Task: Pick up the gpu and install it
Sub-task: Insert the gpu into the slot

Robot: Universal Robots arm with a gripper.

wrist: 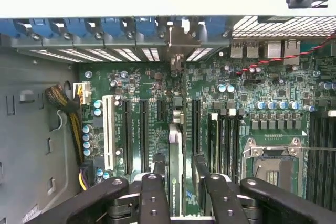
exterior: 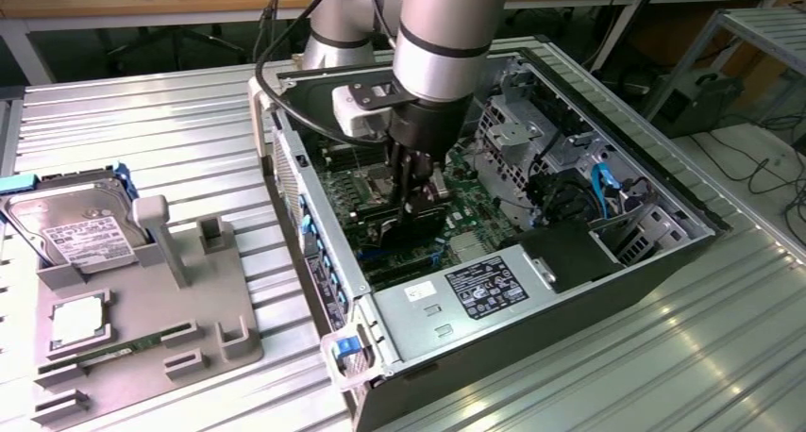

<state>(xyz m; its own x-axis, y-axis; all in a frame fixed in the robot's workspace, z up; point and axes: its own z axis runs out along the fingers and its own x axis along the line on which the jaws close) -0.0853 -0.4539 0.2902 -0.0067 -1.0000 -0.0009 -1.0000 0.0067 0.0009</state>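
Robot arm closes gripper around graphics card in open computer case

The gripper (wrist: 176,182) reaches down inside the computer case (exterior: 655,262), which lies on its side on the metal tabletop (exterior: 164,111) with its open face up, so the motherboard (wrist: 273,85) faces the arm from above. Its fingers (wrist: 153,192) are partly closed, closing around the gpu's upper edge but not yet gripping it. The card stands edge-on and upright on its own between them, at the expansion slots (wrist: 142,129) near the middle of the board, its bracket end toward the case's rear wall with the blue clips (wrist: 79,27); that alignment seems meant to let it go straight into a slot. Whether it has seated cannot be told. Near the tabletop's edge at the exterior view's left, a grey parts holder (exterior: 164,309) carries a hard drive (exterior: 75,224).
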